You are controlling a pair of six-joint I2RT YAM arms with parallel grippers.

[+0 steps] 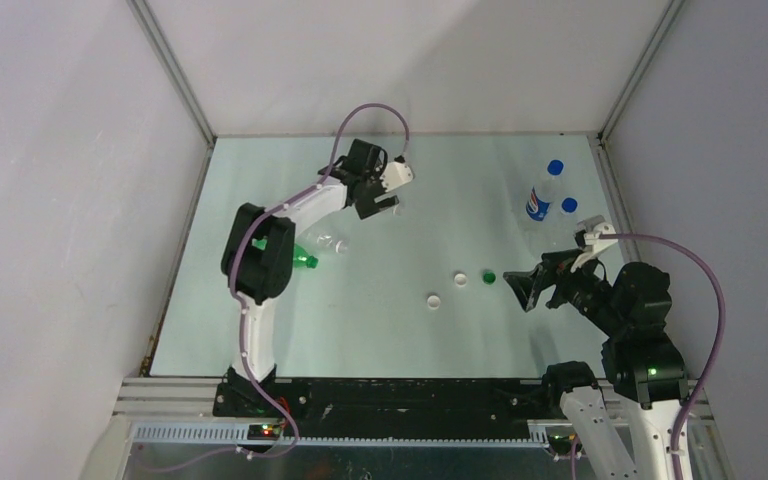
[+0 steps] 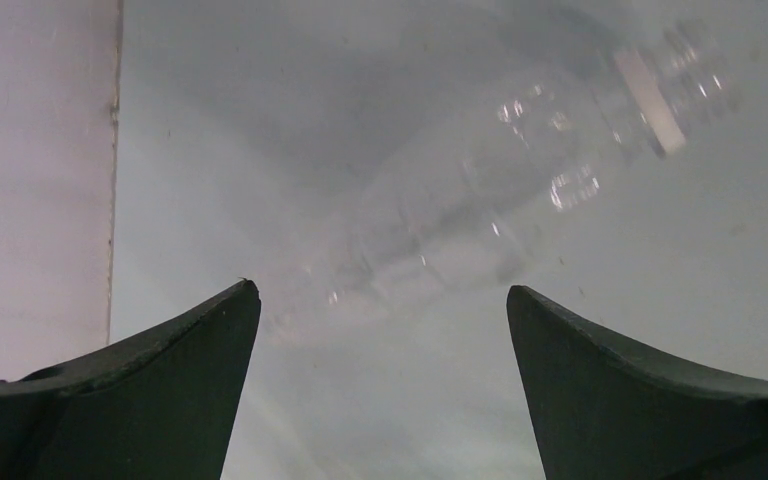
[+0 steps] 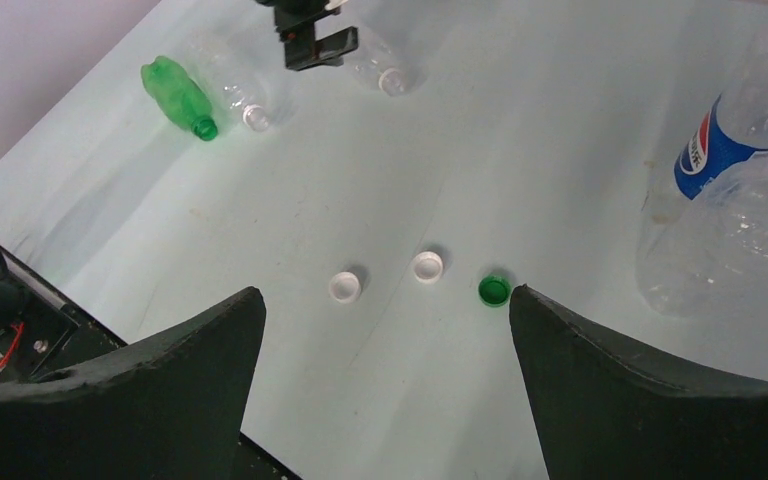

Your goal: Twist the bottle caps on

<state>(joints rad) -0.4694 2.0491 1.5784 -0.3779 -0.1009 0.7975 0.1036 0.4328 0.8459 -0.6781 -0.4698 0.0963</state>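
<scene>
Five bottles [image 1: 537, 203] and five caps [image 3: 427, 266] are counted, three caps lying loose. The left claw [image 2: 383, 300] and right claw [image 3: 385, 300] are held open, empty.

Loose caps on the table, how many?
3, mid-table in a row: near white cap, far white cap to its right, green cap rightmost. One could hide under the left arm.

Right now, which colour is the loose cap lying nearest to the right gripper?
Green. The cap shows best in the right wrist view.
</scene>
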